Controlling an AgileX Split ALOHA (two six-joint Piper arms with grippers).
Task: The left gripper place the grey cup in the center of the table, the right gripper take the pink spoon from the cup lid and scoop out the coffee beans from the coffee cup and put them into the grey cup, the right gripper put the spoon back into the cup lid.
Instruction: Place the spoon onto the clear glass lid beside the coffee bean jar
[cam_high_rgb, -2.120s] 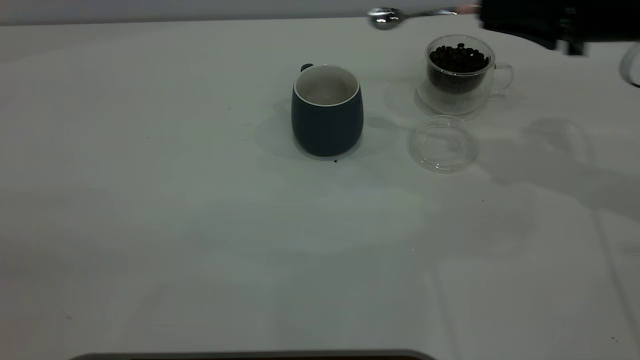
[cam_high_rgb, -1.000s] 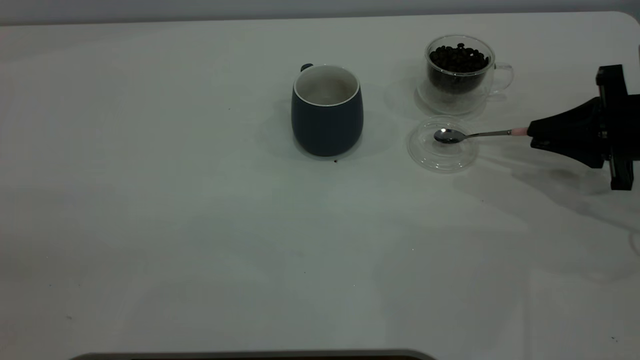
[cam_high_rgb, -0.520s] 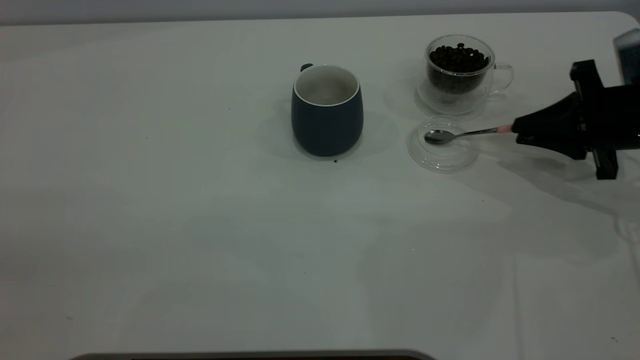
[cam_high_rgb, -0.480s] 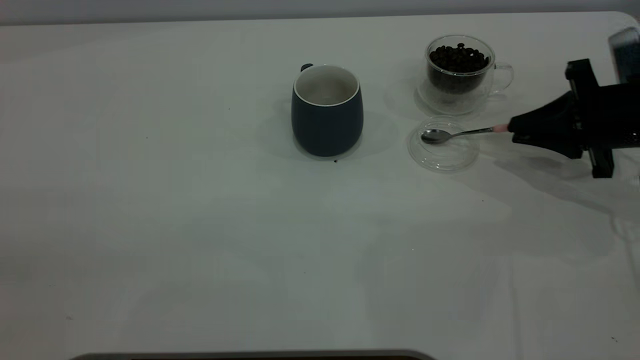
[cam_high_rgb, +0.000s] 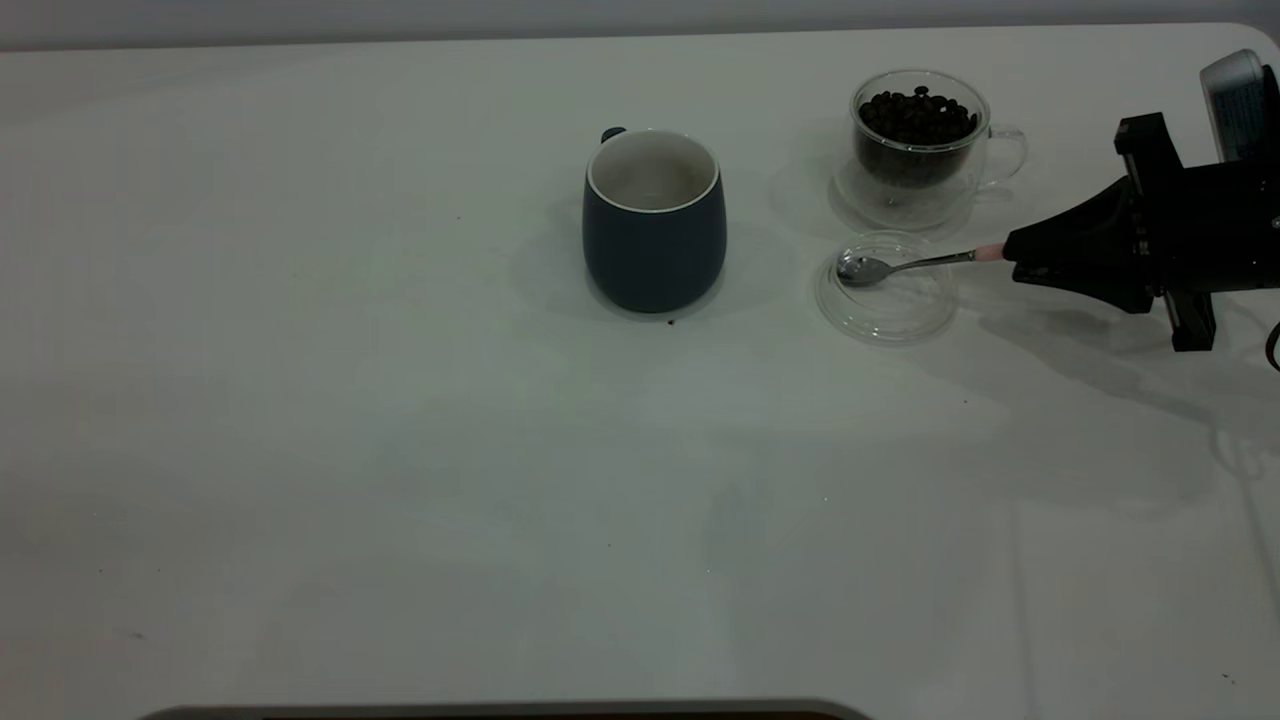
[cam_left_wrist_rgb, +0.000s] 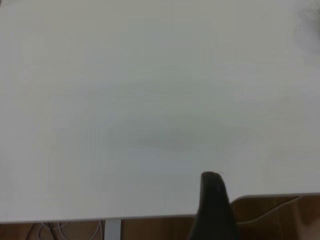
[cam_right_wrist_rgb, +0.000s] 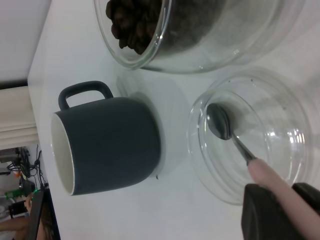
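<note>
Exterior view: right gripper (cam_high_rgb: 1012, 256) clamps pink spoon (cam_high_rgb: 905, 265) by its handle, bowl over cup lid (cam_high_rgb: 886, 302); likely the return step.
Right wrist view: spoon bowl inside the lid beside grey cup (cam_right_wrist_rgb: 107, 145); next, lower and release. Left wrist view: left gripper is open over bare table.

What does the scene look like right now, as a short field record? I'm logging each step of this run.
right gripper: shut on the pink spoon at its handle end
spoon bowl: over the cup lid
coffee cup: upright behind the lid, coffee beans inside
grey cup: upright mid-table, apart from the lid
left gripper: over bare table, away from the objects
</note>
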